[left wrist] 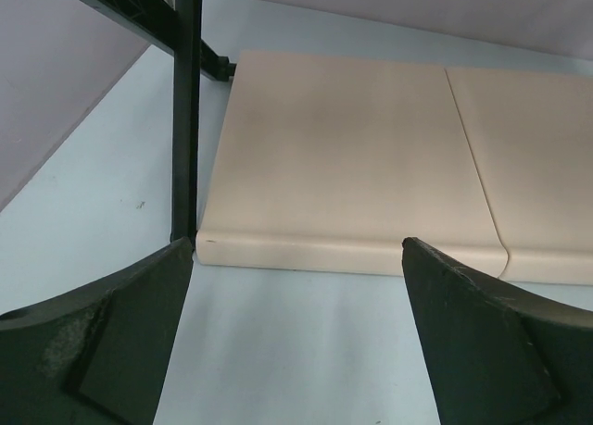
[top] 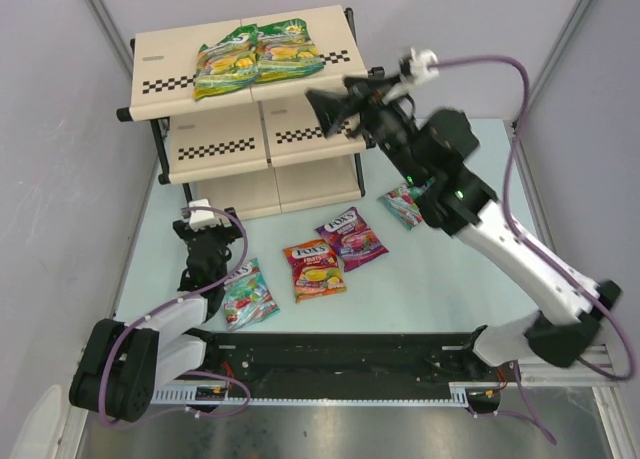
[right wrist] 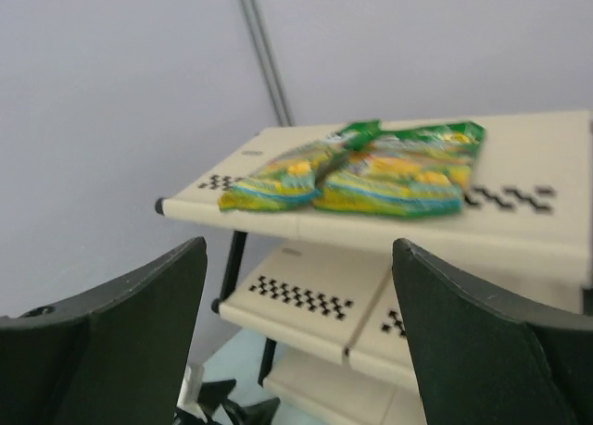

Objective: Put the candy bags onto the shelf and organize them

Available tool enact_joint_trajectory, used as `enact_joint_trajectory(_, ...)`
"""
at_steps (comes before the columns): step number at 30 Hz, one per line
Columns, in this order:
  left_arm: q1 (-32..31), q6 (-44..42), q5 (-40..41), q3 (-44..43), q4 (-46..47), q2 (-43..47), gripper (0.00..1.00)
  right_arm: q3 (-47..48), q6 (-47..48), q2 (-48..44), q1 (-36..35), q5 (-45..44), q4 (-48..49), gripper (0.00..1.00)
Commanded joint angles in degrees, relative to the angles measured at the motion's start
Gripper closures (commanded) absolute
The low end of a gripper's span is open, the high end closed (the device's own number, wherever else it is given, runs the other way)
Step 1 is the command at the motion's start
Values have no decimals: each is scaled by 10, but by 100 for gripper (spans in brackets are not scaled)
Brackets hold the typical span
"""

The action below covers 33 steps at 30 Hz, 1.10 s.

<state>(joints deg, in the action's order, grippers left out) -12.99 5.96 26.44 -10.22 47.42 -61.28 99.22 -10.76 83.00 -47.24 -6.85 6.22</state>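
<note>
The shelf (top: pixel 170 59) stands at the far left. Two green-yellow candy bags (top: pixel 225 67) (top: pixel 287 51) lie side by side on its top tier; they also show in the right wrist view (right wrist: pixel 278 180) (right wrist: pixel 403 173). On the table lie a teal bag (top: pixel 247 294), a red-orange bag (top: pixel 313 269), a purple-pink bag (top: pixel 351 237) and a second teal bag (top: pixel 401 205), partly hidden by my right arm. My right gripper (top: pixel 322 116) (right wrist: pixel 298 295) is open and empty, raised beside the shelf's top tier. My left gripper (top: pixel 192 229) (left wrist: pixel 296 286) is open and empty, low above the table before the bottom tier (left wrist: pixel 343 156).
The shelf's black frame post (left wrist: pixel 186 110) stands just left of my left gripper. Grey walls close in on the left and back. A black rail (top: pixel 340 359) runs along the near table edge between the arm bases.
</note>
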Motion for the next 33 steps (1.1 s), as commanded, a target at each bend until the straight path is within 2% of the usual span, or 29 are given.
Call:
enact_joint_trajectory(1, 3, 1, -23, -12, 21, -6, 0, -213, -6, -143, 0, -171, 12, 15)
enact_joint_trajectory(2, 3, -1, -24, -11, 23, -7, 0, -275, -34, -163, 1, -187, -7, 15)
enact_joint_trajectory(7, 3, 0, -25, -11, 26, -9, 0, -404, -116, -231, 5, -276, -132, 14)
enact_joint_trajectory(9, 3, 0, -24, -11, 25, -10, 0, -463, -142, -245, 21, -274, -144, 13)
enact_joint_trajectory(11, 3, 1, -24, -11, 18, -6, 0, -497, -152, -259, 42, -247, -143, 12)
enact_joint_trajectory(13, 3, 1, -24, -10, 17, -2, 0, -538, -163, -260, 77, -168, -137, 12)
enact_joint_trajectory(18, 3, 2, -24, -13, 14, -5, 0, -599, -184, -232, 85, -20, -93, 14)
enact_joint_trajectory(20, 3, 0, -24, -15, 15, -11, 0, -622, -206, -207, 60, -8, -68, 16)
enact_joint_trajectory(26, 3, 0, -22, -19, 13, -12, 0, -630, -261, -124, -68, -103, 8, 16)
enact_joint_trajectory(29, 3, 0, -18, -17, 13, -10, 0, -631, -288, -92, -107, -94, 59, 16)
enact_joint_trajectory(33, 3, 3, -10, -16, 13, -7, 0, -603, -286, 4, -165, -75, 149, 16)
